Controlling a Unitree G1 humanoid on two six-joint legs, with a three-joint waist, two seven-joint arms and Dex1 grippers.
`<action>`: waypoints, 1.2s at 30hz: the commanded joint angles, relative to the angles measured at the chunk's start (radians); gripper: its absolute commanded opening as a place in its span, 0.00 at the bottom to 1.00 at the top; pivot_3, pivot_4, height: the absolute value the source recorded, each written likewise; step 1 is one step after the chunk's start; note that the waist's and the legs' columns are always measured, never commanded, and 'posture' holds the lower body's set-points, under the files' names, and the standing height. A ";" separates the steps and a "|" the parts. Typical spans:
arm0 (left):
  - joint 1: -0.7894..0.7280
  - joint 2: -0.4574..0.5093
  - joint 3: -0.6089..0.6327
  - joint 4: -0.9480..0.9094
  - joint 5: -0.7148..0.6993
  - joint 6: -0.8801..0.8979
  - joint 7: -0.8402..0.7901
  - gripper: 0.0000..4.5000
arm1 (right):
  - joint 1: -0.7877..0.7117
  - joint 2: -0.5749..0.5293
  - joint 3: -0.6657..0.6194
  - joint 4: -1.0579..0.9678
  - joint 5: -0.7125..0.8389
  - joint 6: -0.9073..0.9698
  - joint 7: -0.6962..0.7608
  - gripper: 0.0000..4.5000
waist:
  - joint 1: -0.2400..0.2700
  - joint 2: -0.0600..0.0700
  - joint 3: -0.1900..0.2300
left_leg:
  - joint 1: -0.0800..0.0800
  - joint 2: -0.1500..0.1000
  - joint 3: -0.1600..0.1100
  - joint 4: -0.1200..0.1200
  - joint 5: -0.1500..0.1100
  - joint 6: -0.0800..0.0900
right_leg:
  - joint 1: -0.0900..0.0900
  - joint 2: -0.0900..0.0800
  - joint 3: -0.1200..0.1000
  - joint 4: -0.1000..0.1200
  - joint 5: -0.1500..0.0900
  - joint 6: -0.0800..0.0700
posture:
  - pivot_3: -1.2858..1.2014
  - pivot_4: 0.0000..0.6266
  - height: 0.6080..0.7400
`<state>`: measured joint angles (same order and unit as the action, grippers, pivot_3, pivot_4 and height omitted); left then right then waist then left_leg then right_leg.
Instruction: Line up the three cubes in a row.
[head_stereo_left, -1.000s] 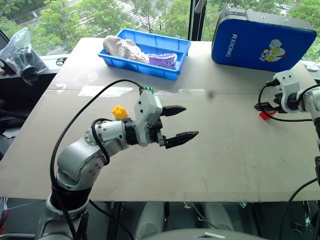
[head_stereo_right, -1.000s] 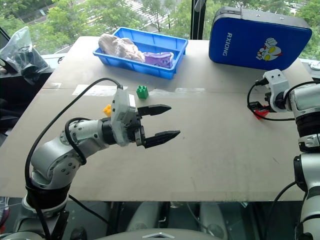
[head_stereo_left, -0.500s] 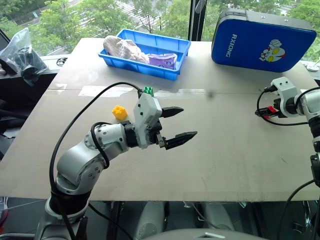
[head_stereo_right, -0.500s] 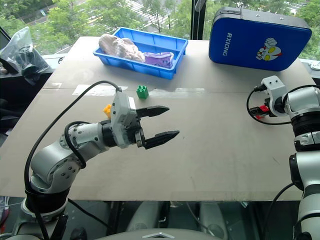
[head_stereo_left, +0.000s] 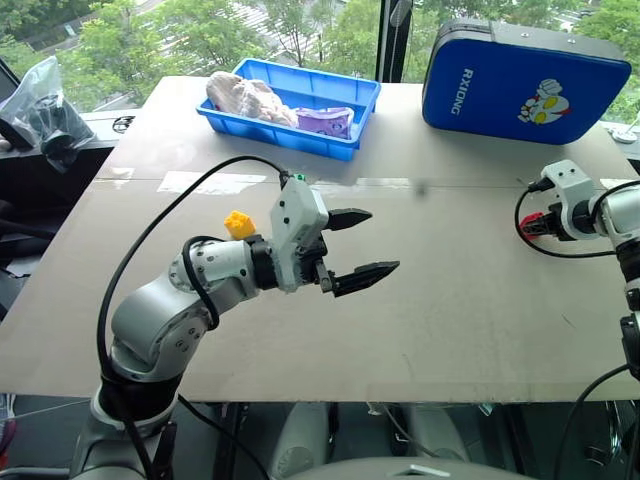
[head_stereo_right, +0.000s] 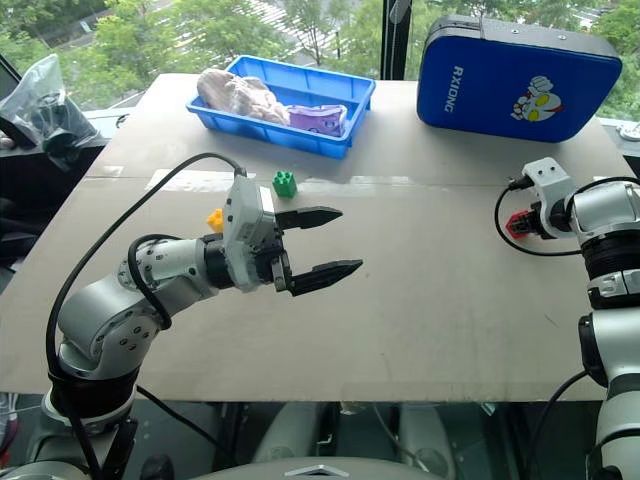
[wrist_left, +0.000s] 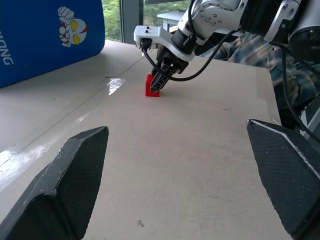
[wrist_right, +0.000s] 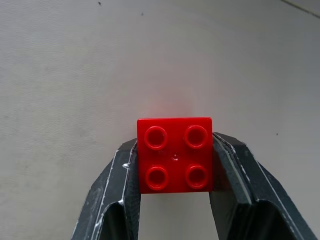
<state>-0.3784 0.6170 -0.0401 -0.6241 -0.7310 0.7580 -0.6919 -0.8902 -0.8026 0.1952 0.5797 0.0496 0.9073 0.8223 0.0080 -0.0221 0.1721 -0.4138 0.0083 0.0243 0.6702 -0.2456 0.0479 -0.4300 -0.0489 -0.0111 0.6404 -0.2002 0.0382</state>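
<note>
The blue case (head_stereo_left: 525, 78) reads "RXIONG". On the counter (head_stereo_left: 450, 300), the right pincer (wrist_right: 175, 165) clamps the red cube (wrist_right: 175, 154); the left pincer (head_stereo_left: 358, 245) gapes wide, holding nothing.

Bright, even daylight comes in from the windows behind the table (head_stereo_left: 470, 300), where sunlit trees show through the glass. Shadows on the table are soft and faint. A pale streak of glare lies on its surface near the blue case (wrist_left: 50, 35) in the left wrist view, and the blue case carries a mild sheen. Both eye views are sharp, with slight bending toward the edges. In the left wrist view the near fingers (wrist_left: 75, 185) look somewhat soft, perhaps out of focus. The red cube (wrist_right: 175, 155) is crisp, with small highlights on its studs.
</note>
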 joint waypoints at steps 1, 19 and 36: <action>0.089 0.015 0.054 -0.017 0.013 -0.060 -0.017 1.00 | 0.079 -0.036 -0.018 -0.333 0.084 -0.095 0.153 0.30 | -0.011 0.001 0.000 | 0.000 0.000 0.000 0.000 0.000 0.000 | 0.000 0.000 0.000 0.000 0.000 0.000 | 0.52 0.24 1.00; 0.463 0.163 0.288 -0.092 -0.067 -0.136 -0.197 1.00 | 0.026 0.057 0.311 -0.443 -0.101 -0.572 0.480 0.30 | -0.014 0.001 0.001 | 0.000 0.001 0.000 0.001 0.000 -0.001 | -0.001 -0.001 -0.001 0.001 -0.002 -0.004 | 0.52 0.24 1.00; 0.522 0.178 0.296 -0.070 -0.019 -0.211 -0.225 1.00 | -0.004 0.097 0.299 -0.414 -0.141 -0.473 0.559 0.30 | -0.017 0.002 0.001 | 0.000 0.002 -0.001 0.000 0.000 -0.001 | -0.002 -0.001 -0.002 0.001 -0.002 -0.005 | 0.52 0.24 1.00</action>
<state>0.1467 0.7910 0.2467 -0.6846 -0.7489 0.5707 -0.9104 -0.8606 -0.7047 0.5142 0.1765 -0.0897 0.4331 1.3690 -0.0091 -0.0205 0.1732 -0.4137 0.0102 0.0236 0.6699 -0.2455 0.0469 -0.4318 -0.0500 -0.0129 0.6411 -0.2027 0.0335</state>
